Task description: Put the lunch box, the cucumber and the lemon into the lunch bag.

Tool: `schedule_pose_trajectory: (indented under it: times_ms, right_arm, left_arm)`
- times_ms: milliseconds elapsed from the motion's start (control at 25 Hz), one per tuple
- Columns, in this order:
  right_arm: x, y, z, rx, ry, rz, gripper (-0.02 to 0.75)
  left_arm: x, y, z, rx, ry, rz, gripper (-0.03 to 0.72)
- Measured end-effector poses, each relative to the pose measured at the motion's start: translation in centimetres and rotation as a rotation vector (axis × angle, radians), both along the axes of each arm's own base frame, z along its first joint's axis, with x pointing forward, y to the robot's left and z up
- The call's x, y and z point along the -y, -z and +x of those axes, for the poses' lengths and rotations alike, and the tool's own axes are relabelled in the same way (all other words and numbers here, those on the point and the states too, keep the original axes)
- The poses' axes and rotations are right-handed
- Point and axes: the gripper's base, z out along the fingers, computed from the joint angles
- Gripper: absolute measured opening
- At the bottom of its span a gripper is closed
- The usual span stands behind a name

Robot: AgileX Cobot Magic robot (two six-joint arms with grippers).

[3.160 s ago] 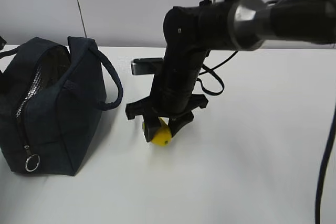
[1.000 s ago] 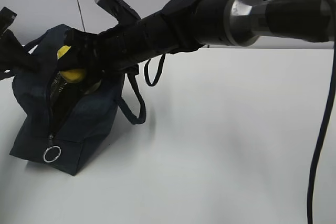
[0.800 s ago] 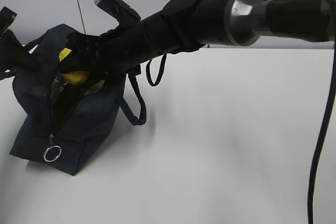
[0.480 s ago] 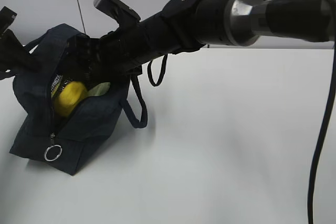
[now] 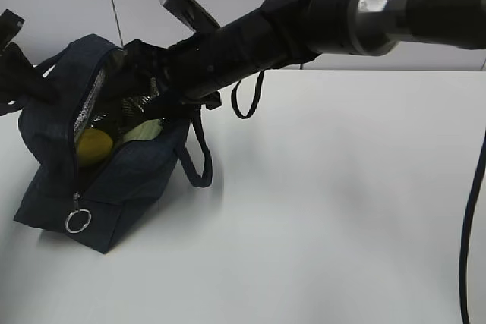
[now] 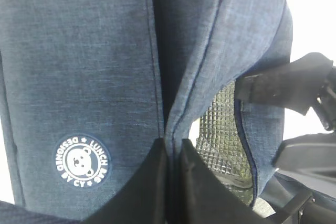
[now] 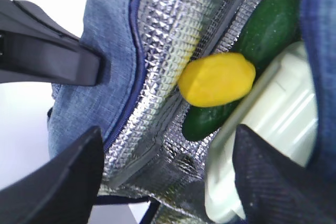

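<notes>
Since all three items now lie inside the lunch bag point(image 5: 91, 180), the packing looks done to me, with only the arms to draw clear and perhaps the bag to be let go.

Between the spread jaws of the right gripper point(image 7: 168, 177), which hold nothing, I look straight down into the quilted silver lining. The lemon point(image 7: 217, 79) sits just beyond the gap between the jaws, resting on the cucumber point(image 7: 247, 56) and touching the lunch box point(image 7: 273, 129), whose pale green lid lies by the right-hand jaw. From the side, the lemon shows as a yellow patch low in the open mouth, with a sliver of pale lid beside it.

In the right wrist view the cucumber's long axis runs on a slant, one end near the gap between the jaws and the other away toward the far corner of the bag, wedged between the lining and the box. The lemon's long axis lies roughly crosswise to that; I cannot make out which end carries its tip.

The left gripper point(image 6: 172, 182) has its jaws pinched nearly together on a fold of the bag's fabric by the zipper edge, holding the mouth open, with the round white logo point(image 6: 82, 161) off to the left of the jaws.
</notes>
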Motion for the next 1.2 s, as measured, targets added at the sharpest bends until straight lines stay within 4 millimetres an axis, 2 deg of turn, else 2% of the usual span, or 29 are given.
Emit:
schedule_pose_trajectory:
  times_ms: [280,480,680,920,1200]
  right_arm:
    - [2.0,-0.5,0.5,-0.020,-0.067,0.034,0.573]
    - [2.5,-3.0,-0.3,0.056,-0.110,0.006,0.573]
    - [3.8,-4.7,-1.2,0.107,-0.124,-0.159,0.573]
    - [5.1,-4.7,-1.3,0.104,-0.089,-0.328,0.573]
    - [5.2,-4.9,-0.5,0.143,0.000,-0.332,0.573]
  left_arm:
    - [0.0,0.0,0.0,0.000,0.000,0.000,-0.006]
    - [0.0,0.0,0.0,0.001,0.002,0.000,-0.006]
    - [0.0,0.0,0.0,0.001,0.002,0.000,-0.006]
    - [0.0,0.0,0.0,0.001,0.002,0.000,-0.006]
    - [0.0,0.0,0.0,0.001,0.002,0.000,-0.006]
